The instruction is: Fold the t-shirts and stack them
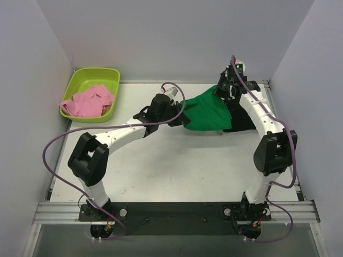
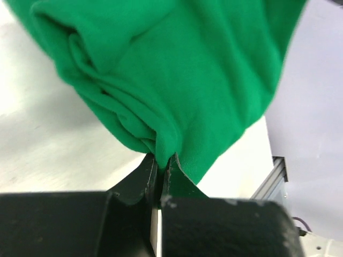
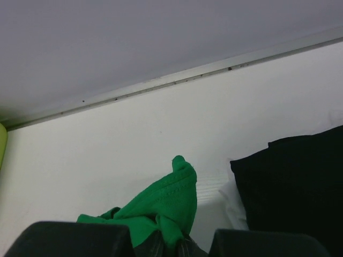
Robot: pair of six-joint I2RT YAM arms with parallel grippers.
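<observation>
**Green tee pinched at both ends, 2 grippers**

Count: 4 t-shirts (1 green, 1 black, 1 pink, 1 white), 1 tub, 2 arms.

L wrist view: left gripper (image 2: 161,166) has its fingers pressed together on a fold of the green t-shirt (image 2: 177,69). Cloth bunches up and away from the tips, w/ white table (image 2: 43,134) beneath. Only this view shows that pinch close up.

R wrist view: right gripper (image 3: 171,243) is clamped on a green hem, a peak of cloth standing just beyond the tips. The black t-shirt (image 3: 295,182) lies flat, to the right of the fingers. Back wall (image 3: 161,43) beyond.

Top view only: both arms reach fwd, elbows raised, L angled toward R. Pink t-shirt (image 1: 88,101) lies crumpled in the lime tub (image 1: 96,72), well left of both grippers, far corner.
</observation>
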